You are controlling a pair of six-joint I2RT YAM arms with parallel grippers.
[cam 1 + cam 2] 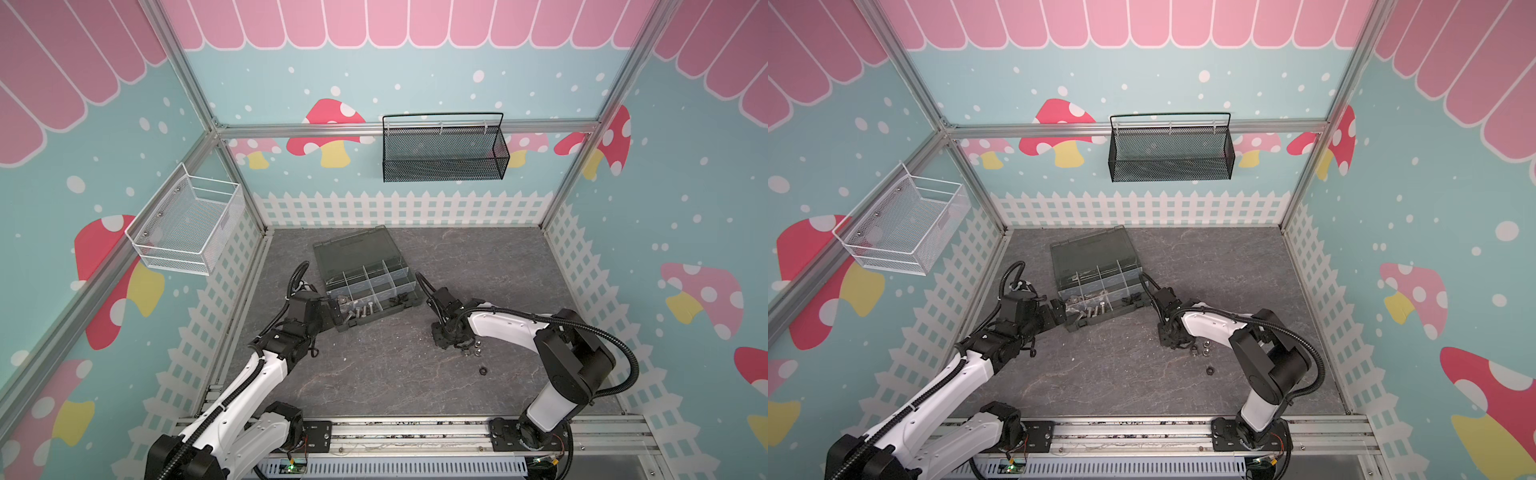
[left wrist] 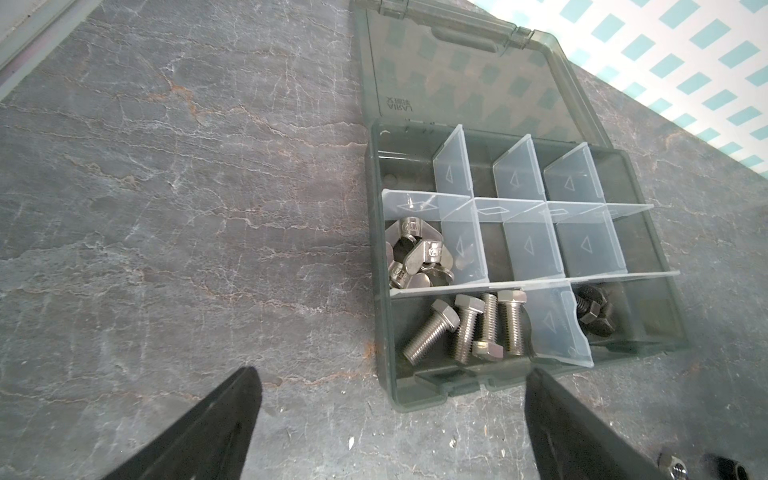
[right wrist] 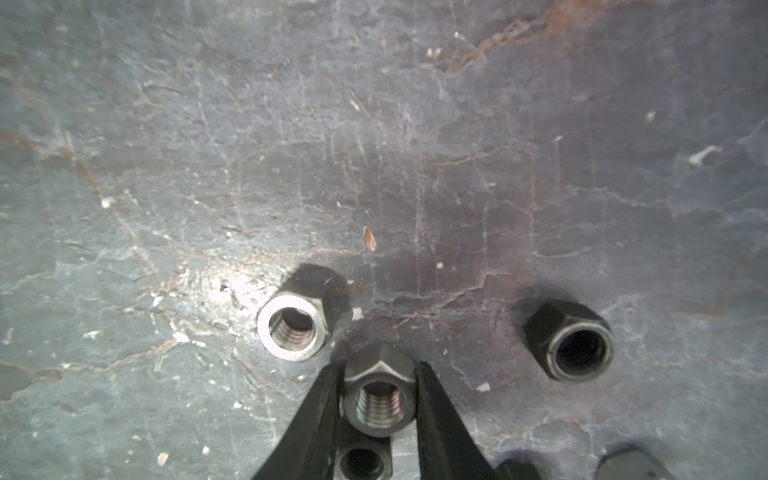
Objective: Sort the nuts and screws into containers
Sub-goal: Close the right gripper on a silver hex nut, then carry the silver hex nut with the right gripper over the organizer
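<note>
Looking over the bench [image 1: 374, 382], we see the left gripper [image 2: 394, 376] with its jaws wide apart and nothing between them, hanging just before the near side of the organizer box [image 1: 353, 249]. The box lies with its lid thrown back, between the middle and the far edge of the bench. Inside it, four silver screws [image 2: 469, 328] lie in the near-row compartment closest to this gripper, silver wing nuts [image 2: 415, 257] fill the compartment just behind, and some black pieces [image 2: 594, 311] rest in a further compartment of the near row. The right gripper [image 3: 379, 370] is low over the bench, just right of the middle, and its fingers [image 3: 316, 415] are closed against both sides of a silver nut [image 3: 380, 401]. Whether this nut is lifted we cannot tell. Just beside it a second silver one [image 3: 293, 328] and a black nut [image 3: 569, 340] stand on the bench.
</note>
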